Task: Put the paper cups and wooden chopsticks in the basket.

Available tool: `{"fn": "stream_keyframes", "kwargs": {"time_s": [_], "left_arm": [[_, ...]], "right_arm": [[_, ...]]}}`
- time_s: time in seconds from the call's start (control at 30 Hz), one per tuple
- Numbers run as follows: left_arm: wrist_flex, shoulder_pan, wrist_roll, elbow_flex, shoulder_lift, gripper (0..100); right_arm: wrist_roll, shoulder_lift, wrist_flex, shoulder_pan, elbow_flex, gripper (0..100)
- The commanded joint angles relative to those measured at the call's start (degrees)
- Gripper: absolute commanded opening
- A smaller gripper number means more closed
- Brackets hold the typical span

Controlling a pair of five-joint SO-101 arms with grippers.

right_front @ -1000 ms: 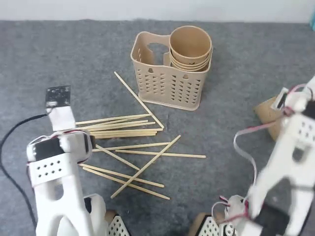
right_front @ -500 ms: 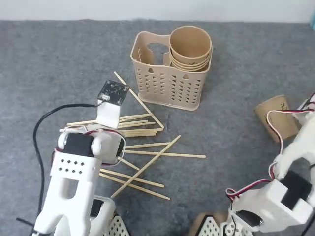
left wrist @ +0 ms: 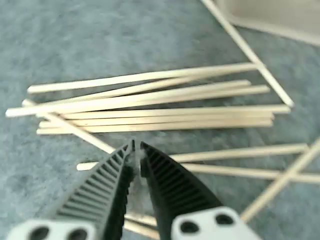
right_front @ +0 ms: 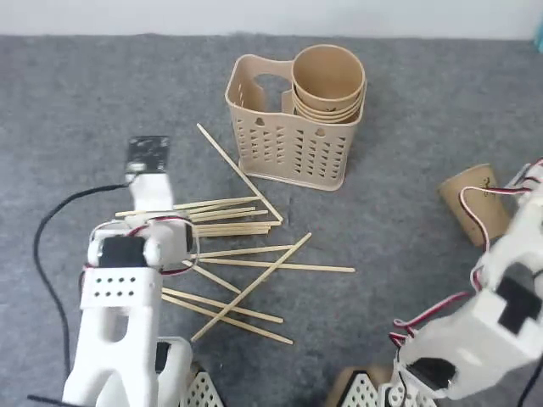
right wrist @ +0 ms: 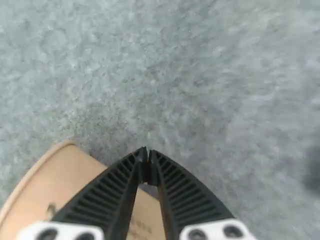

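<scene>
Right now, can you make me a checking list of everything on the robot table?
Surface: grey fuzzy mat.
Job's things: basket upright, with stacked paper cups in one end; one loose cup lying on its side; chopsticks scattered on the mat.
Clutter: teal thing, partly in view at the far right corner.
Grippers: left gripper shut, empty, above the chopsticks; right gripper shut, empty, by the loose cup.
Cables: black cable at the left arm; red and white wires at the right arm.
Surroundings: pale wall behind the mat.
</scene>
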State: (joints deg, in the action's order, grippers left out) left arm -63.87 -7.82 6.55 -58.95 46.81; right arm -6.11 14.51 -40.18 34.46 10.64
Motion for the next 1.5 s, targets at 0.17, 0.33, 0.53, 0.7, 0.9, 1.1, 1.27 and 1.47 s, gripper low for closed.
{"fn": "stream_keyframes", "kwargs": {"time_s": [0.17,0.33,0.53,0.7,0.9,1.1,1.27,1.47], "left_arm": [[4.04,-2.81,2.81,-0.75,1.14,1],[4.04,-2.81,2.81,-0.84,1.14,1],[4.04,-2.46,2.73,-0.92,0.79,1],[3.87,-2.37,2.64,-1.01,0.79,1],[3.69,-0.7,-0.09,-1.89,1.14,1],[2.55,3.16,-0.09,-0.75,1.23,1],[-1.49,9.93,-0.09,2.59,1.23,4],[-2.64,17.23,0.09,3.03,1.23,14]], "right_arm": [[1.58,6.46,6.46,-7.16,-5.1,1.1],[7.82,6.81,-5.58,-13.85,-7.38,0.9],[14.15,6.73,-19.74,-21.05,-9.14,0.9],[17.85,6.73,-26.33,-23.16,-9.05,0.9],[17.58,0.13,-29.67,-24.22,-6.42,0.9],[14.15,-11.74,-30.02,-20.79,-4.4,0.9],[13.27,-20.09,-36.97,-13.85,-4.4,0.9],[19.08,-25.27,-41.01,-2.59,2.2,0.9]]}}
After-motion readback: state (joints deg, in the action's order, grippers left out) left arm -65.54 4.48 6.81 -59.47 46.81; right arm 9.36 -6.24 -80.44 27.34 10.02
